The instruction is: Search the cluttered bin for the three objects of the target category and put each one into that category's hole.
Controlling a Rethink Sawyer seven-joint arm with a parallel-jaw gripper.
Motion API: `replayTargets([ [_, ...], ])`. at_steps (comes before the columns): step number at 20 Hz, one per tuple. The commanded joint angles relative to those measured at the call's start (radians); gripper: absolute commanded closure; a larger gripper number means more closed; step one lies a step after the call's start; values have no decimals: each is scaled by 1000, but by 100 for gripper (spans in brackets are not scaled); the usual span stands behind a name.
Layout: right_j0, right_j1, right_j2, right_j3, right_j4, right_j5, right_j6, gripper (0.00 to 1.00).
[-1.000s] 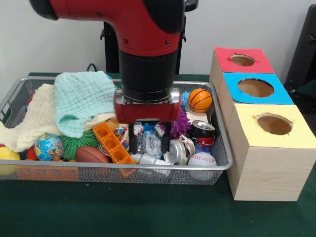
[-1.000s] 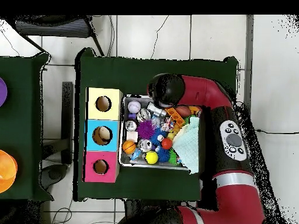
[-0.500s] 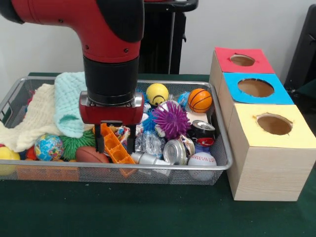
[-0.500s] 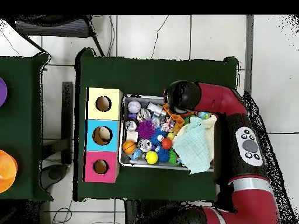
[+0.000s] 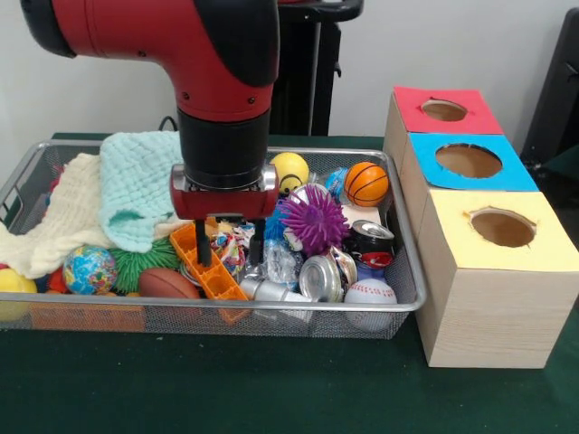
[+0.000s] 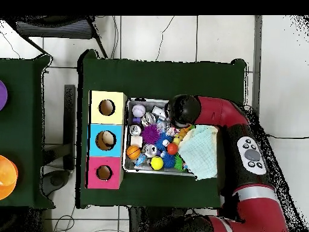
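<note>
The bin (image 5: 409,303) was a wide, shallow silver wire mesh tray with a rounded metal rim, sitting flat on the green table right beside the wooden boxes. It was packed full of balls, cloths, cans and toys, piled above the rim.

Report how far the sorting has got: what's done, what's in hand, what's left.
Done: nothing visible; the red and yellow holes look empty in the front view, and the blue hole shows nothing clear.
In hand: the gripper is down in the bin, fingers open over the clutter beside the orange tray, holding nothing.
Left: apparently all three objects.
</note>
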Motion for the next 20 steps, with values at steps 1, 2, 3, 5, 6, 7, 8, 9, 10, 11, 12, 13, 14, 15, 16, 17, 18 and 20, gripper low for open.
replayTargets([
  [1, 15, 3, 14, 136, -32, -79, 62, 0],
  [2, 13, 4, 16, 132, -31, -82, 61, 0],
  [3, 13, 11, 16, 131, -30, -89, 64, 0],
  [5, 10, 33, 23, 107, -27, -96, 59, 0],
  [6, 10, 43, 25, 98, -26, -94, 56, 0],
  [7, 9, 51, 27, 94, -25, -98, 55, 0],
  [8, 14, 58, 26, 95, -25, -105, 62, 0],
  [9, 15, 62, 25, 97, -25, -105, 62, 0],
  [10, 15, 64, 24, 101, -23, -101, 63, 0],
  [11, 16, 64, 22, 109, -25, -105, 64, 0],
  [12, 15, 59, 19, 121, -26, -98, 61, 0],
  [13, 15, 58, 21, 129, -35, -108, 50, 0],
  [14, 13, 62, 26, 130, -42, -103, 29, 0],
  [15, 11, 66, 32, 131, -49, -98, 8, 0],
  [16, 6, 73, 43, 124, -64, -96, -30, 0],
  [17, 0, 79, 58, 113, -71, -81, -71, 0],
  [18, -5, 85, 73, 102, -79, -66, -111, 0],
  [20, -18, 84, 103, 80, -79, -14, -184, 0],
])
